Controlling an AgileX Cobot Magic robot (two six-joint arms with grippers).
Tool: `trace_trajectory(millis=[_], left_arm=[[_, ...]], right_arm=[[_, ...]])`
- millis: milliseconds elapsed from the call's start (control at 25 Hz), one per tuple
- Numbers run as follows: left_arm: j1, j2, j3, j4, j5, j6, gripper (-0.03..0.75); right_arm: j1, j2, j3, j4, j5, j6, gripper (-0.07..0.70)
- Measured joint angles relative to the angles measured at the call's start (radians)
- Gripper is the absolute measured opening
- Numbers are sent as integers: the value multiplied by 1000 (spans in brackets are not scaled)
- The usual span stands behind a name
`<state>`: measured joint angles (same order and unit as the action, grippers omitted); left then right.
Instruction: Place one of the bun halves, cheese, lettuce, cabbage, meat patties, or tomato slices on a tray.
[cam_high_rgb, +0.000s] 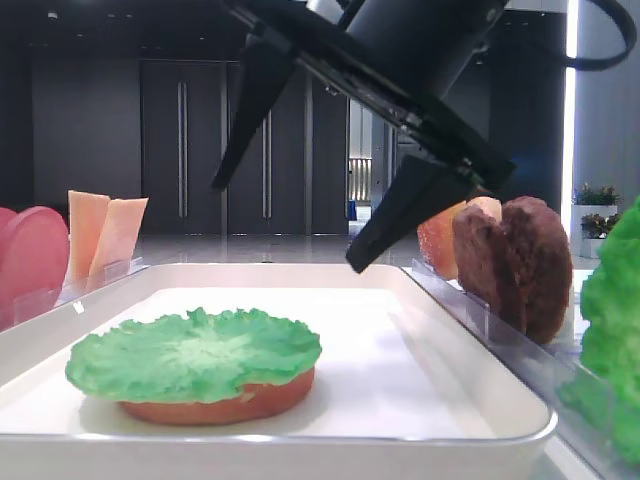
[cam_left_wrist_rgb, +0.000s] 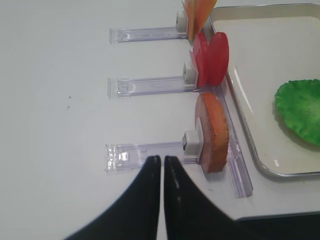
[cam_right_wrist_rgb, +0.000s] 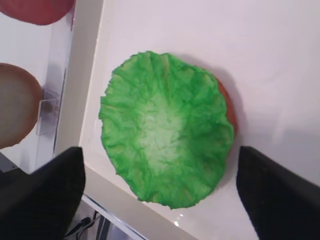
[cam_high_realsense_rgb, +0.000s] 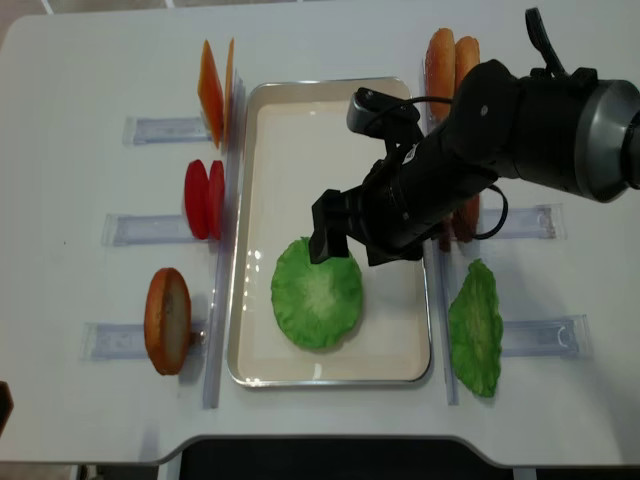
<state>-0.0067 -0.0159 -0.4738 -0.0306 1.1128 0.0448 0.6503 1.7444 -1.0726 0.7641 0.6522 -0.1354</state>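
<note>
my right gripper (cam_high_realsense_rgb: 346, 241): jaws spread wide, grasping nothing | lettuce (cam_high_realsense_rgb: 317, 292): flat on bun half (cam_high_rgb: 235, 400) (in tray (cam_high_realsense_rgb: 330, 100)) | my left gripper (cam_left_wrist_rgb: 162, 165): fingers pressed together, empty

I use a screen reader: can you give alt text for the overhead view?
A green lettuce leaf lies in a white tray, with the open right gripper just above it. Cheese, tomato slices and a bun half stand left of the tray.

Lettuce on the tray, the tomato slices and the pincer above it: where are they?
Lettuce (cam_high_realsense_rgb: 317, 293): realsense overhead view, pale centre.
Tomato slices (cam_high_realsense_rgb: 205, 199): realsense overhead view, the upright pair's top edge.
Right pincer (cam_high_realsense_rgb: 346, 237): realsense overhead view, between its open fingertips.
</note>
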Motion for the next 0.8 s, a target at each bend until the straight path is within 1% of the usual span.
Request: trace_trajectory(millis=[80,200,360,480,600,760,800], left_arm=[[0,0,0,0,0,0,13],[0,0,0,0,0,0,13],[0,0,0,0,0,0,13],[0,0,0,0,0,0,13],[0,0,0,0,0,0,13],[0,0,0,0,0,0,13],[0,0,0,0,0,0,13]], right_arm=[[-2,-13,-19,-95,17,77,584],[-2,-36,-52,-223,59,195,584],[-2,-79,-114,-393,145,326,584],[-2,-117,-168,-513,240,420,584],[-2,-146,-221,-633,344,481,584],[-2,-163,-280,-764,494,527,584],[-2,-165,-291,-779,521,532,584]])
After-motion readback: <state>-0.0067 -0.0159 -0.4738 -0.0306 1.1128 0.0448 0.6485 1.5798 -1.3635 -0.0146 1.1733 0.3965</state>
